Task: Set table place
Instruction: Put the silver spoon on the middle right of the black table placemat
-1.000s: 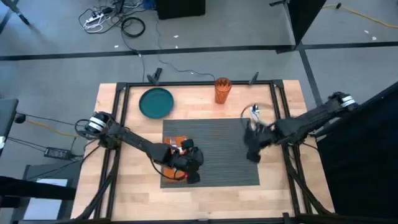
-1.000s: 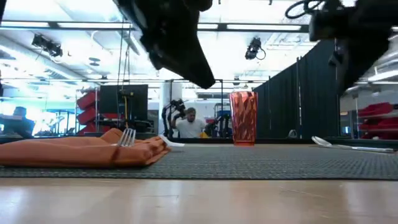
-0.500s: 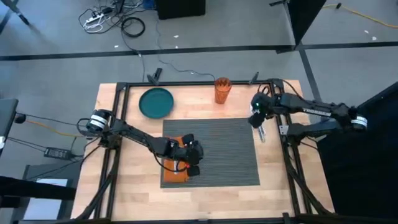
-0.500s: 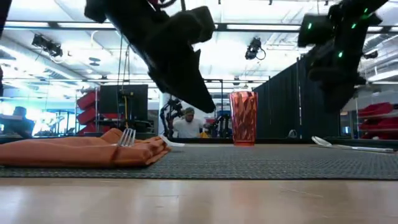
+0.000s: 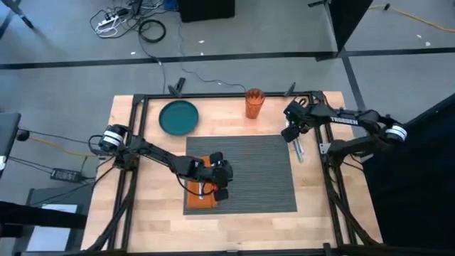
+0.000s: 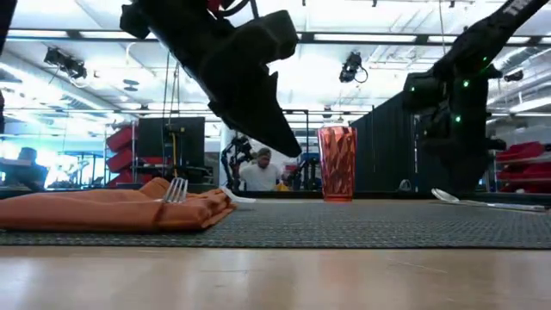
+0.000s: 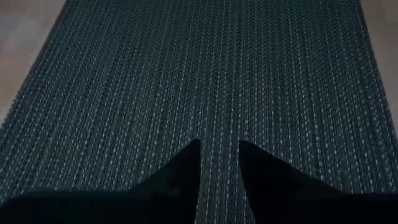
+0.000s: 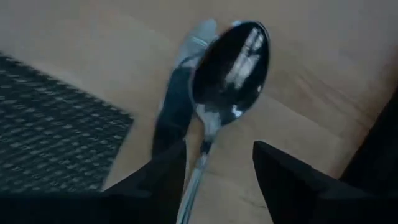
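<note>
Overhead, the right gripper hung with jaws parted around a spoon handle, not clamped; the left gripper stood slightly parted, empty, above the placemat.

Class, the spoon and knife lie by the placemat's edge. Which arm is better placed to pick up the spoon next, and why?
The right arm. Its tool hangs open directly over the spoon and knife beside the placemat. The left tool is over the placemat near the orange napkin, at the far side.
</note>
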Robot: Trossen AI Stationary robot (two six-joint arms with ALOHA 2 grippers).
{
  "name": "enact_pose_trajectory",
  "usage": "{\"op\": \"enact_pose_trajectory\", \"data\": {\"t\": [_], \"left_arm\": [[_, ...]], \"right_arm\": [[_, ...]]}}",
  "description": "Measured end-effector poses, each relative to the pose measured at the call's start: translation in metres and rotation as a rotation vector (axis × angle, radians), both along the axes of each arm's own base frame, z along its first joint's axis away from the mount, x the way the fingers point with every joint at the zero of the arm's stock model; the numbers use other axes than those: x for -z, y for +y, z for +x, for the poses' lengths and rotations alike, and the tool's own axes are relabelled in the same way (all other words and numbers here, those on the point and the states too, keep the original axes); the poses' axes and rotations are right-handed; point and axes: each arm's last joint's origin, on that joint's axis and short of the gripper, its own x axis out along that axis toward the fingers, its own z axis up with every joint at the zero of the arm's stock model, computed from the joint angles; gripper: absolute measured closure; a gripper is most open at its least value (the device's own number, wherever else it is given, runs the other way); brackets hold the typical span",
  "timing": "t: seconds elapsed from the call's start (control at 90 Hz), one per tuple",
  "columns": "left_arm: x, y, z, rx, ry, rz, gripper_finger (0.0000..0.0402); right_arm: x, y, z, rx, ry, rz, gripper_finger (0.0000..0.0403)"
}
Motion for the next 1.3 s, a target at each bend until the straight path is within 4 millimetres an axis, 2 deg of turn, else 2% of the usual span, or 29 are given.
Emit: {"op": "enact_pose_trajectory", "data": {"t": [0.333, 0.589, 0.722, 0.844, 0.978, 1.3], "left_arm": [[0.000, 0.000, 0.000, 0.016, -0.004, 0.014, 0.0308], [-0.001, -0.002, 0.000, 0.023, -0.010, 0.016, 0.0308], [-0.001, -0.002, 0.000, 0.023, -0.011, 0.016, 0.0308], [-0.001, -0.002, 0.000, 0.023, -0.010, 0.016, 0.0308], [-0.001, -0.002, 0.000, 0.024, -0.010, 0.017, 0.0308], [-0.001, -0.002, 0.000, 0.028, -0.010, 0.020, 0.0308]], "right_arm": [[0.018, -0.011, 0.003, 0.044, 0.015, 0.071, 0.0301], [0.018, -0.011, 0.003, 0.052, 0.008, 0.076, 0.0390], [0.017, -0.011, 0.002, 0.052, 0.006, 0.074, 0.0396], [0.009, -0.008, -0.001, 0.060, -0.003, 0.059, 0.0401], [-0.014, -0.002, -0.005, 0.075, -0.038, 0.055, 0.0401], [-0.047, 0.039, 0.003, 0.050, -0.280, 0.116, 0.0402]]}}
